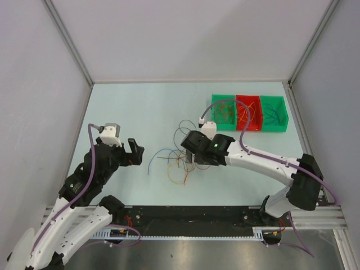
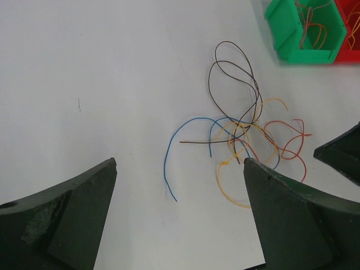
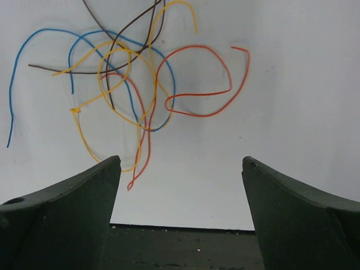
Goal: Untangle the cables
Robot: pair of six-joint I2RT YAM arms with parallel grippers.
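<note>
The cables lie as a loose tangle of thin blue, yellow-orange, red and dark brown wires on the table's middle. In the left wrist view the tangle lies ahead and to the right, with a blue wire trailing left. My left gripper is open and empty, left of the tangle; its jaws stand wide apart. My right gripper hovers over the tangle's right side, open and empty. The right wrist view shows the tangle and a red loop just beyond its jaws.
Three small bins stand at the back right: a green bin, a red bin and a green bin, each holding thin wires. The first two also show in the left wrist view. Grey walls enclose the table; its dark front edge lies below the right gripper.
</note>
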